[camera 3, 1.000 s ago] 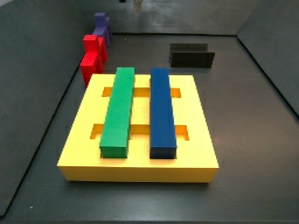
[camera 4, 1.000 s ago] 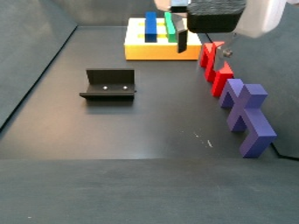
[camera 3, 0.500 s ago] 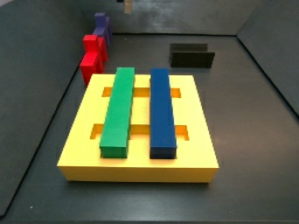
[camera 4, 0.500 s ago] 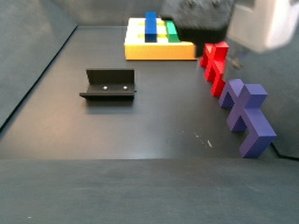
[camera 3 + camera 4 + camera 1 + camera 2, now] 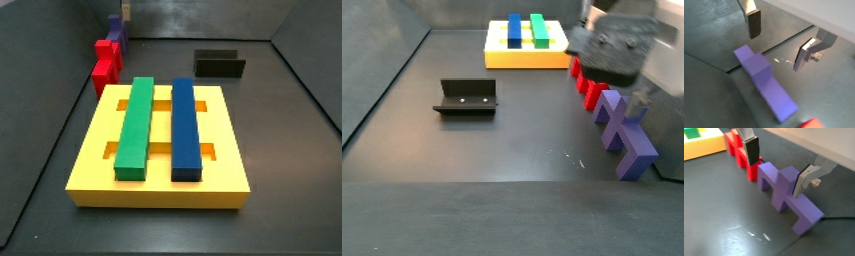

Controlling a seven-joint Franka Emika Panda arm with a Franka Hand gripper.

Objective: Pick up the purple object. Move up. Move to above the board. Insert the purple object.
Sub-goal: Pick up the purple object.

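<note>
The purple object (image 5: pixel 784 198) stands on edge on the dark floor by the side wall, next to the red stepped block (image 5: pixel 740 155). It also shows in a wrist view (image 5: pixel 764 85) and in both side views (image 5: pixel 627 135) (image 5: pixel 118 27). My gripper (image 5: pixel 777 170) hangs open just above it, one finger (image 5: pixel 751 153) on the red block's side and the other finger (image 5: pixel 803 180) across its middle. Nothing sits between the pads. In a side view the gripper (image 5: pixel 619 95) covers part of the purple object. The yellow board (image 5: pixel 160 190) holds a green bar (image 5: pixel 134 125) and a dark blue bar (image 5: pixel 186 125).
The dark fixture (image 5: pixel 466 95) stands on the open floor, apart from the row of blocks. The red block (image 5: pixel 589 80) lies between the purple object and the board (image 5: pixel 523 58). Grey walls close in the floor, one right beside the purple object.
The gripper has travelled from over the open floor, towards the side wall, to a spot over the purple object, and has come lower. Its jaws stay open; no piece has moved.
</note>
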